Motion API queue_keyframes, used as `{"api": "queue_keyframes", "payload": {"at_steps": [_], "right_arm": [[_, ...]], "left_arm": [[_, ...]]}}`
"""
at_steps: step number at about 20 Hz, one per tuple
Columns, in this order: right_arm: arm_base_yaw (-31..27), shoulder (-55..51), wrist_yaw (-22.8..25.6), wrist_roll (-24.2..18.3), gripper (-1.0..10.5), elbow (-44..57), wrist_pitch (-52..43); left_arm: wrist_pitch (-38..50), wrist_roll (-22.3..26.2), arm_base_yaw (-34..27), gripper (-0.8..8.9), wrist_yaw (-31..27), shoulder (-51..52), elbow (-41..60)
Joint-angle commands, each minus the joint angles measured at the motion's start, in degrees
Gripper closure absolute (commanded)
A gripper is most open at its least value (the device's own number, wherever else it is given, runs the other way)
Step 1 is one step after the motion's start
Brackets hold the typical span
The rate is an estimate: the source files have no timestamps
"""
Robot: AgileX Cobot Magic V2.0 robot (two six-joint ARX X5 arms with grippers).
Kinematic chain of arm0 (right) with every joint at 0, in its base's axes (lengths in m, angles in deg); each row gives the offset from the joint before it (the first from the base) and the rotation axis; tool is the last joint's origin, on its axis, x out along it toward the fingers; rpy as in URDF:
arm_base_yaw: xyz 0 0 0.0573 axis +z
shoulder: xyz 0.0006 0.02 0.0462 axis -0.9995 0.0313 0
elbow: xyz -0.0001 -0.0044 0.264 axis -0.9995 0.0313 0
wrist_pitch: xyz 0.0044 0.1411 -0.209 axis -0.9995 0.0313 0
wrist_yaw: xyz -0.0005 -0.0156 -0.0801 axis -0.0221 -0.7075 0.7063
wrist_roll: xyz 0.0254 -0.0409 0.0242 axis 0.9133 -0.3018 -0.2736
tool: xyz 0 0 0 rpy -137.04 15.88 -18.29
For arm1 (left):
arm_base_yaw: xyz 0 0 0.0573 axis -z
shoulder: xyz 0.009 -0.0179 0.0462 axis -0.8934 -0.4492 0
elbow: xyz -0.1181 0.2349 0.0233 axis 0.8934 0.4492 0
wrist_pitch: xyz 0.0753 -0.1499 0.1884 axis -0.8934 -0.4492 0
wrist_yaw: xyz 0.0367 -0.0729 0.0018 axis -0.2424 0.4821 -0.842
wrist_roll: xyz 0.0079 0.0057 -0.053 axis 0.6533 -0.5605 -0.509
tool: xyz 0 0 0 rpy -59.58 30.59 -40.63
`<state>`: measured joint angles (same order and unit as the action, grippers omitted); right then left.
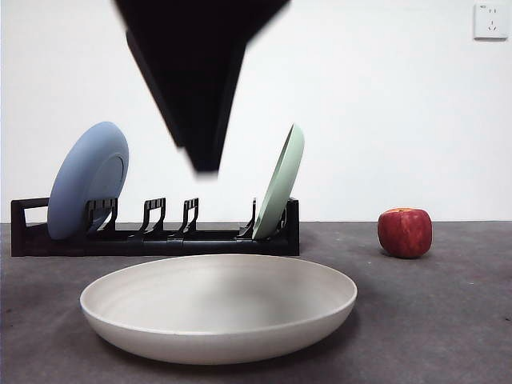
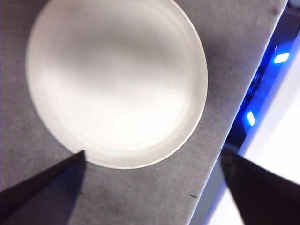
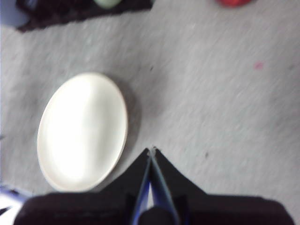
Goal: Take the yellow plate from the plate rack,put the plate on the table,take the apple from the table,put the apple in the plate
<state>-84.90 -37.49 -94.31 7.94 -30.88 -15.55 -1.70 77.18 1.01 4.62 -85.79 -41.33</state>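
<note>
Yellow plate (image 1: pixel 218 308) lies flat on table (image 1: pixel 448 320), lower centre. Apple (image 1: pixel 405 232) at right edge, judged firm, smooth, round; best gripped across its middle. Left gripper (image 2: pixel 152 159) wide open, empty; right gripper (image 3: pixel 152 151) closed, empty.

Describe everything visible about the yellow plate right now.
The yellow plate is large, round and shallow, cream to pale off-white with a matte finish and faint concentric rings inside. It lies flat and right way up on the dark grey table, in front of the plate rack, and it is empty. No gripper touches it: the left gripper is above it with jaws spread wide, and the apple sits apart on the table.
</note>
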Motion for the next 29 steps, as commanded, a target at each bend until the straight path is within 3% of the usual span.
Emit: {"api": "queue_keyframes", "payload": {"at_steps": [1, 3, 4, 8, 9, 19, 25, 29], "right_arm": [[0.1, 3.1, 0.8, 0.2, 9.4, -3.5, -0.3], [0.1, 7.1, 3.1, 0.2, 8.4, -7.2, -0.5], [0.1, 9.6, 4.5, -0.2, 7.3, -9.2, -1.2], [0.1, 19.1, 7.0, -1.7, 1.5, -14.9, -5.4], [0.1, 21.6, 7.6, -1.7, 0.8, -16.1, -6.2], [2.4, 48.5, 14.7, -4.3, 0.6, -30.6, -11.6], [5.6, 58.4, 22.1, -5.8, 0.6, -35.9, -14.8], [6.1, 61.9, 23.0, -5.8, 0.6, -35.9, -17.4]], "left_arm": [[-0.5, -4.3, 0.2, 8.16, 1.1, 3.6, -1.5], [-0.3, -6.1, 0.1, 8.16, 3.9, 7.4, -1.5], [-0.3, -7.1, 0.1, 8.16, 4.7, 9.8, -1.5], [-1.2, -11.3, 0.1, 8.16, 4.7, 18.5, -1.5], [-1.5, -12.3, 0.1, 8.16, 4.7, 20.3, -1.5], [-4.6, -15.9, 0.1, 8.16, 4.4, 34.4, -1.5], [-6.5, -18.3, 0.1, 8.16, 4.7, 36.4, -1.5], [-6.5, -19.6, 0.1, 8.16, 4.7, 38.1, -1.5]]}}
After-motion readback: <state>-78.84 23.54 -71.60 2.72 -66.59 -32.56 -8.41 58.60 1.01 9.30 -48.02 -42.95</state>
